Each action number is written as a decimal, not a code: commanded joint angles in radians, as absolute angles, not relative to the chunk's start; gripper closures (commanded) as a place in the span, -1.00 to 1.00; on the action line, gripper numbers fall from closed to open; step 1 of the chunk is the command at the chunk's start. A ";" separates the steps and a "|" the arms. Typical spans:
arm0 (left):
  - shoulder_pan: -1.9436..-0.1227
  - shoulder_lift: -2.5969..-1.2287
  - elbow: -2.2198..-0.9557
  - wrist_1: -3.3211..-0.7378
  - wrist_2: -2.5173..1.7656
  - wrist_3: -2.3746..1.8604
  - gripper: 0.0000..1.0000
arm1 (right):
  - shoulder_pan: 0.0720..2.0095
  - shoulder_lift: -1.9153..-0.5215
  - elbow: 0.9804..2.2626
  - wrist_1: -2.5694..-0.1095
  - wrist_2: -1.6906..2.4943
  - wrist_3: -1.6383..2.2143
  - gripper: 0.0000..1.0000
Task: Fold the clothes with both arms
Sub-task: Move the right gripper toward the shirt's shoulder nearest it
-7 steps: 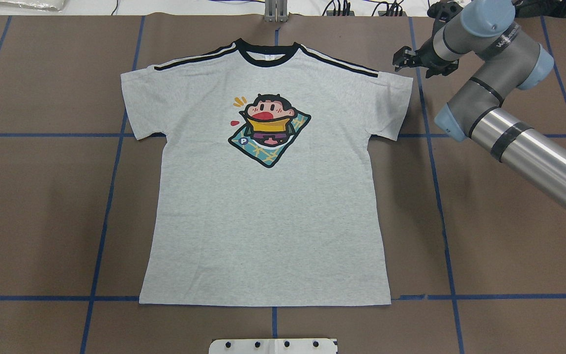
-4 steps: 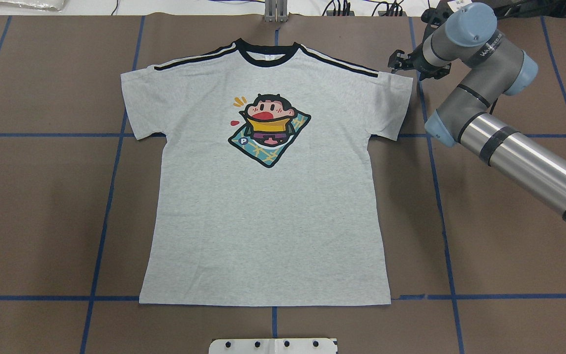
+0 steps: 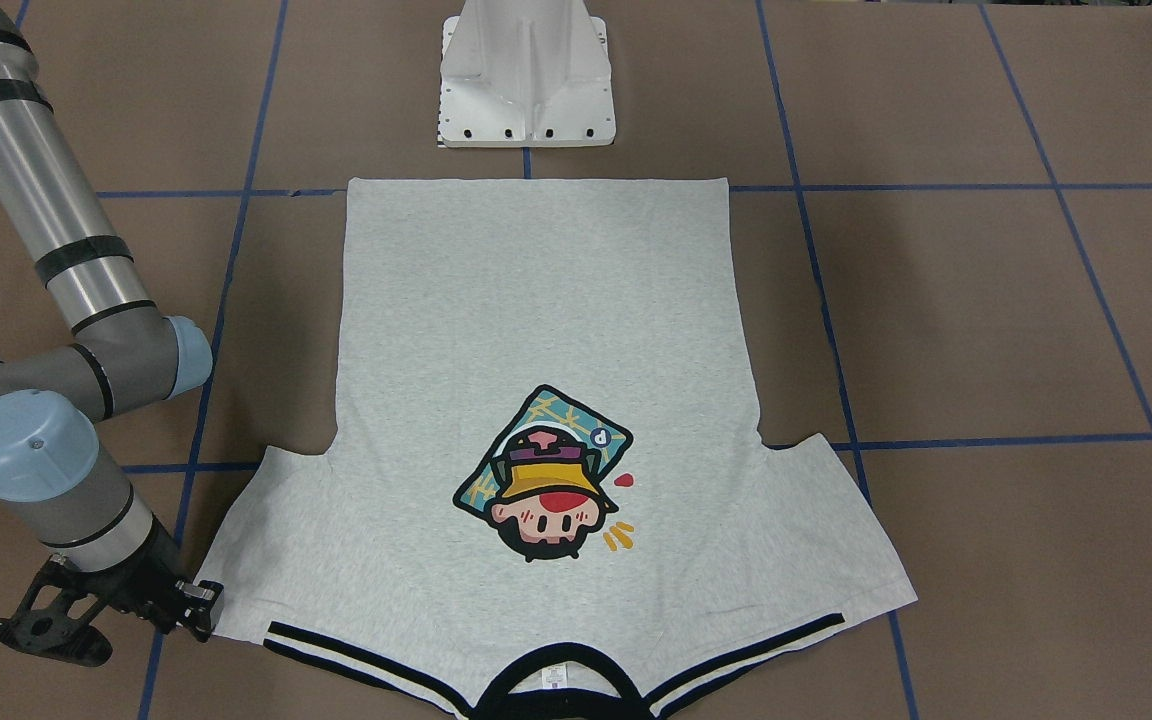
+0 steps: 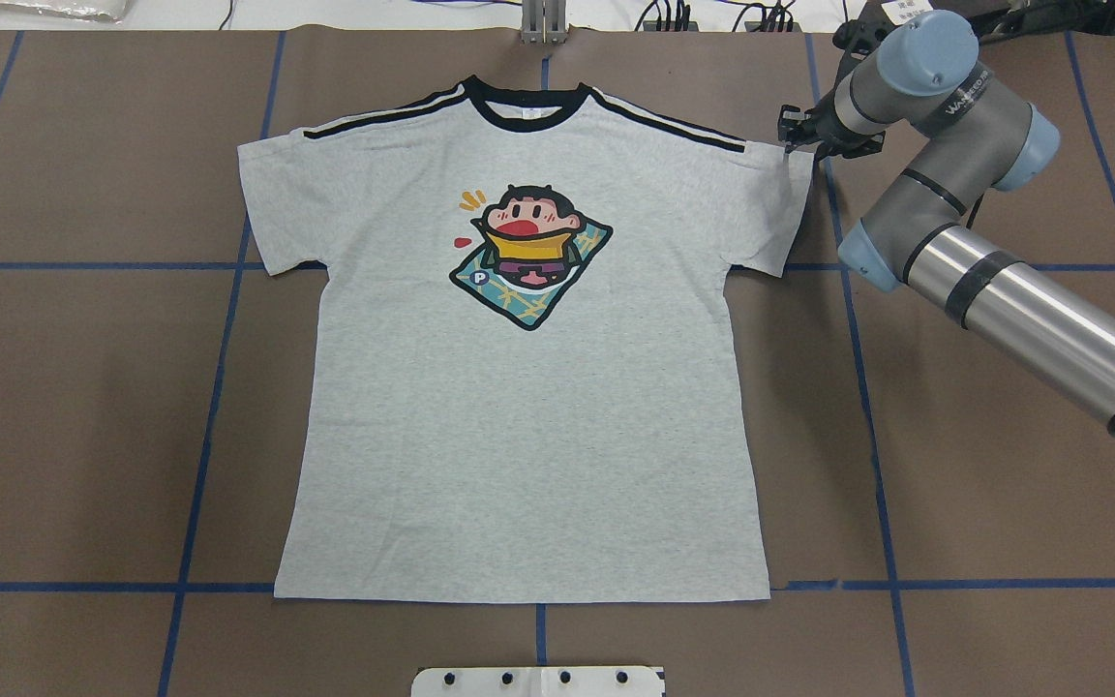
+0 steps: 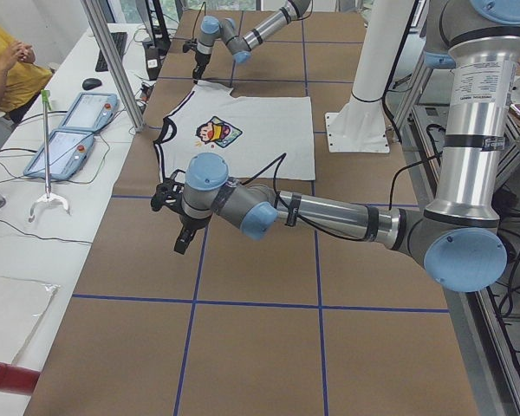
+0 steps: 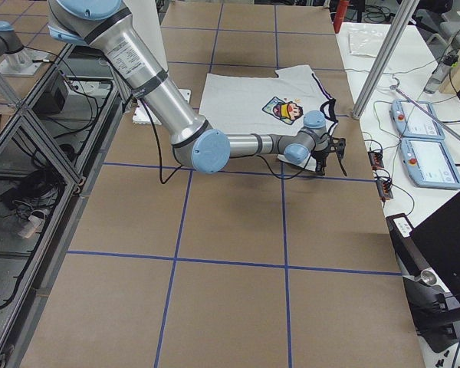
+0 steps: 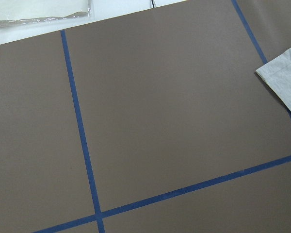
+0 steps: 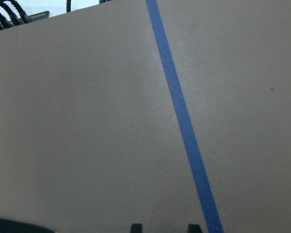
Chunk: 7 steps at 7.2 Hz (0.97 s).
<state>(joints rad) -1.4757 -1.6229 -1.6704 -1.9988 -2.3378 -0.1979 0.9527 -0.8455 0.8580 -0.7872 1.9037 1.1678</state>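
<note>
In the middle of the brown surface (image 4: pixel 74 407) the grey T-shirt (image 4: pixel 528 436) lies flat, print up, with its collar on the side far from the robot. The right claw (image 4: pixel 792 136) sits low at one sleeve's corner, tips apart, closing, the sleeve's edge between them. The left claw (image 5: pixel 179 232) hangs over bare surface near the other sleeve; I can't tell whether it's parted.
</note>
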 commanded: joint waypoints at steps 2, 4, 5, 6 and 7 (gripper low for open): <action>-1.476 -1.623 -1.671 -1.997 -2.338 -0.198 -1.00 | 0.953 -0.844 0.876 -0.792 1.905 1.199 1.00; -1.476 -1.624 -1.677 -1.999 -2.339 -0.210 -1.00 | 0.910 -0.839 0.987 -0.796 1.905 1.369 1.00; -1.476 -1.624 -1.678 -1.999 -2.339 -0.210 -1.00 | 0.876 -0.821 1.026 -0.796 1.904 1.431 1.00; -1.476 -1.624 -1.678 -1.999 -2.339 -0.210 -1.00 | 0.842 -0.784 1.025 -0.804 1.895 1.469 1.00; -1.476 -1.624 -1.681 -1.999 -2.341 -0.212 -1.00 | 0.804 -0.740 0.999 -0.816 1.840 1.473 1.00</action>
<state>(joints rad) -1.4757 -1.6244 -1.6787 -1.9987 -2.3397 -0.2101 0.8478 -0.7860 1.0119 -0.8045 1.8832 1.4480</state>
